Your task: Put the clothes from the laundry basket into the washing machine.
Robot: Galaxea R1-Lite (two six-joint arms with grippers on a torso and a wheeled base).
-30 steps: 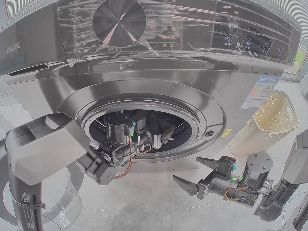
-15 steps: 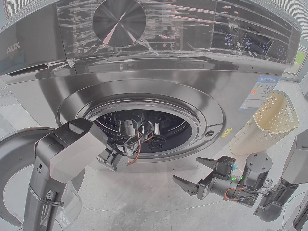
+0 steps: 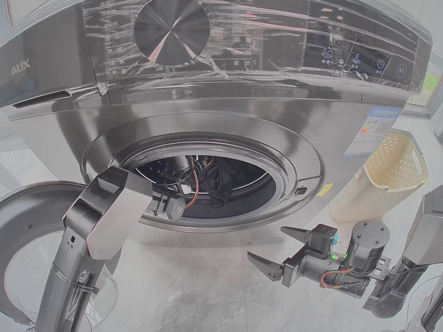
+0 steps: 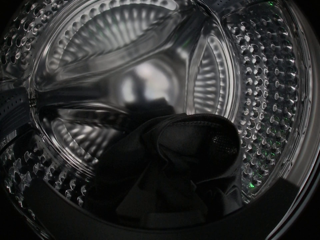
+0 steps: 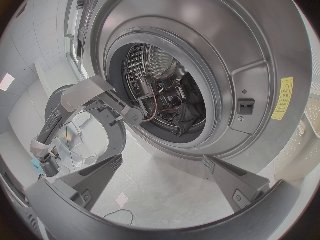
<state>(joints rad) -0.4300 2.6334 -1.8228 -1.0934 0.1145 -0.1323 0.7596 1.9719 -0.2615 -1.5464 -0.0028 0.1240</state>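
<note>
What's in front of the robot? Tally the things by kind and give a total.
Washing machine: 1
Laundry basket: 1
Dark clothing bundle in the drum: 1 (separate pieces cannot be told apart)
Total: 3

Bright even room light; glare on washing machine (image 3: 258,28) panel. Drum (image 4: 266,67) dim, speckled highlights. Edges bowed, corners dark.

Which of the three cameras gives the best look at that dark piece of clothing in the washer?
The left wrist view: the dark garment fills the foreground, bunched in folds low in the drum. The head view and right wrist view show it small and shadowed through the door opening, beside the left arm.
</note>
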